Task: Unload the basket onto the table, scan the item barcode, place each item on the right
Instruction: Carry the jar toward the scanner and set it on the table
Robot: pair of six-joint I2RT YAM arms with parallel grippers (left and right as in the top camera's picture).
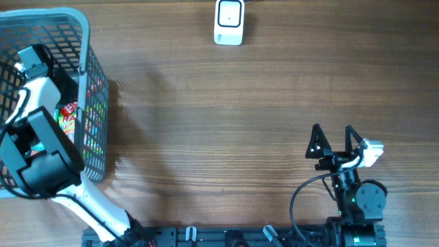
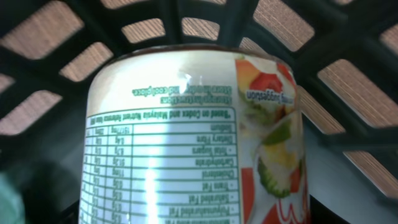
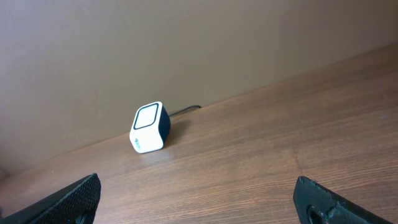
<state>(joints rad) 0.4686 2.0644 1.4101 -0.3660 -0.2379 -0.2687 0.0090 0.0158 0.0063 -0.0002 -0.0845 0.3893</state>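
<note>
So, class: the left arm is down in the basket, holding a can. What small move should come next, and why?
Probably lift the gripped can out of the basket. It fills the left wrist view, held in the gripper inside the basket, and the scanner stands well away across the table, so it must be carried there.

table (image 1: 240, 103): wooden | basket (image 1: 96, 103): standing at left edge | scanner (image 1: 229, 22): far side, near centre

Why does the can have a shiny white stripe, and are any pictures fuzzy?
Left wrist view: light glares off the can, its small print soft. Right wrist view: the scanner is sharp, the pincer fingers too. Overhead view: evenly lit.
</note>
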